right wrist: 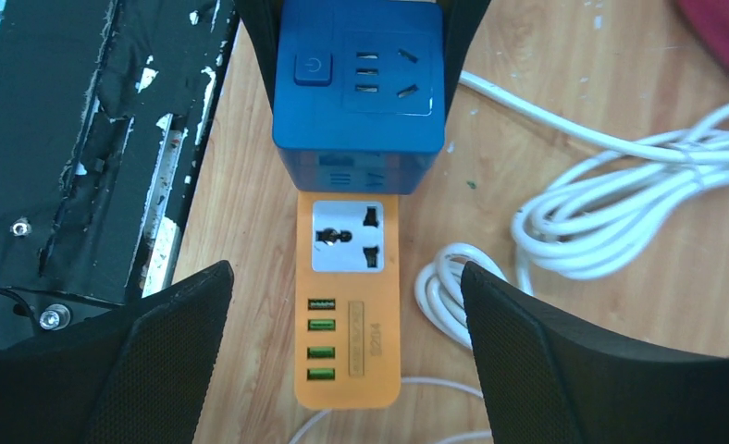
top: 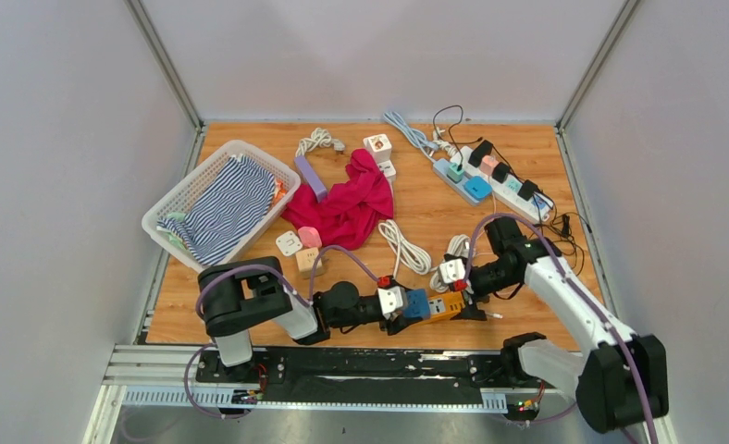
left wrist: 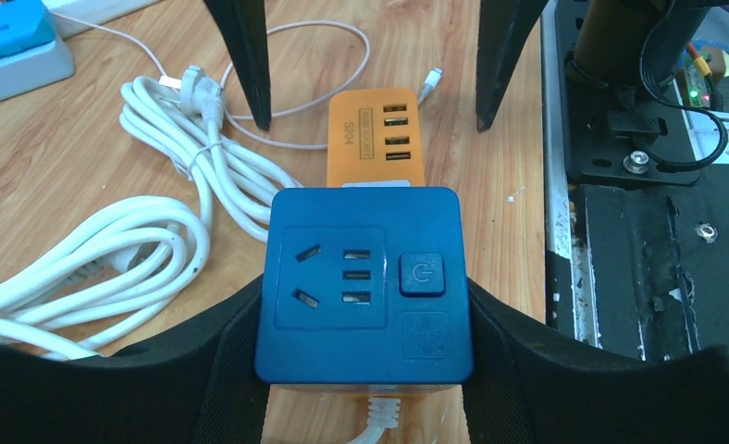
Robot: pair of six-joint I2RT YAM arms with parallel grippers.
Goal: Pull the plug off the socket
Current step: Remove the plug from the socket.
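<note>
Pinching the blue cube plug (left wrist: 361,277) by its sides, your left gripper (left wrist: 365,314) holds it against the orange socket strip (right wrist: 347,361). Your right gripper (right wrist: 344,277) is spread astride it, with the black rail (left wrist: 620,240) on one side and white cables (left wrist: 111,240) on the other.

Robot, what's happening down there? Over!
Left gripper shut on blue cube. Right gripper open astride orange strip. Cube not yet pulled off. White cable beside, clear.
</note>
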